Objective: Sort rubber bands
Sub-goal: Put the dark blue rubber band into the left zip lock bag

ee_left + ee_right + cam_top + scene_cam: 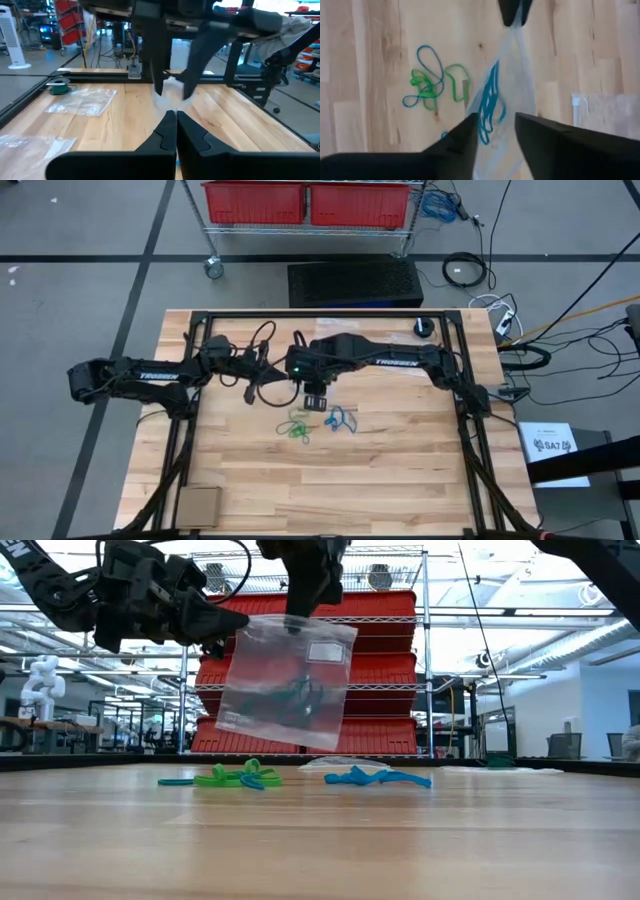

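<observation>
- Table (400,480): light wooden top with a dark frame along its edges; both arms meet over its middle.
- Bag (288,680): clear plastic, hanging upright in the air above the table in the low view, with dark and green bands faintly visible inside it.
- Left gripper (176,116): fingers closed together, tips pinching one edge of the bag; it reaches in from the table's left side in the high view.
- Right gripper (496,127): pointing straight down over the table's middle, fingers parted with a gap between them; the bag's top edge lies in that gap, and contact with the pads cannot be told.
- Green bands (295,426): a tangled clump with one or two blue loops mixed in, lying flat on the wood just below the grippers in the high view.
- Blue bands (341,419): a smaller clump lying just beside the green one, apart from it, toward the right arm's side.
- Spare bags (82,100): clear, flat on the table near its far edge, seen in the left wrist view.
- Cardboard piece (199,505): lying at the near left corner.
</observation>
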Controlling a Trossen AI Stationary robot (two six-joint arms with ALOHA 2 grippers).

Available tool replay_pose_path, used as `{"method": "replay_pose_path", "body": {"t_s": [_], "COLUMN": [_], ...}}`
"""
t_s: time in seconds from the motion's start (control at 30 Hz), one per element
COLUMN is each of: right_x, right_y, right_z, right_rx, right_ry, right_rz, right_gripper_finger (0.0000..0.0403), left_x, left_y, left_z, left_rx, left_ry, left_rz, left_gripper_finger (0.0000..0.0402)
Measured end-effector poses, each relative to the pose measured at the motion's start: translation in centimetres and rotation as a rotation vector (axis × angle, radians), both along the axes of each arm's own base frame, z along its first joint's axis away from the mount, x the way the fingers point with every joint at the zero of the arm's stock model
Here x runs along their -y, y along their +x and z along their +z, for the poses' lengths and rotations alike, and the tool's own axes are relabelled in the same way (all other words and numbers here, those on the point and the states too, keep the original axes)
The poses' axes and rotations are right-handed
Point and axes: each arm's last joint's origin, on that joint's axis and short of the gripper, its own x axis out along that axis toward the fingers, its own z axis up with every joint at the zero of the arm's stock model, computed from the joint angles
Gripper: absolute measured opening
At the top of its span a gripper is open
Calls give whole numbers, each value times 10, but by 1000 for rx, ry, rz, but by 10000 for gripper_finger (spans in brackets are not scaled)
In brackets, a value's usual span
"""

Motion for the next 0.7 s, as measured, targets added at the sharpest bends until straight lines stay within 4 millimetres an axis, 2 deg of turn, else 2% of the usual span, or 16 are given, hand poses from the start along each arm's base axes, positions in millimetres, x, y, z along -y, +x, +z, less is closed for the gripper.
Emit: {"method": "replay_pose_path", "body": {"t_s": [0.1, 0.17, 0.3, 0.4, 0.47, 0.53, 0.7], "right_x": [-1, -1, -5, -21, -35, -48, -74], "right_y": [-9, -18, -42, -47, -43, -36, -19], "right_z": [12, 25, 44, 49, 40, 22, -47], "right_rx": [12, 21, -14, -15, -17, -30, -28], "right_ry": [2, 9, 20, 28, 30, 38, 112], "right_rz": [1, -15, -57, -41, -8, 25, 90], "right_gripper_finger": [174, 187, 183, 167, 158, 151, 147], "left_x": [0, 0, -5, -9, -11, -11, -11], "left_y": [0, 0, -1, -3, -4, -5, -5], "left_z": [0, -1, -6, -7, -7, -7, -7], "left_rx": [-3, -9, -50, -60, -60, -59, -54], "left_ry": [4, 12, 26, 22, 22, 22, 25], "left_rz": [3, 16, 68, 99, 108, 111, 110], "left_gripper_finger": [1, 1, 1, 1, 1, 1, 1]}}
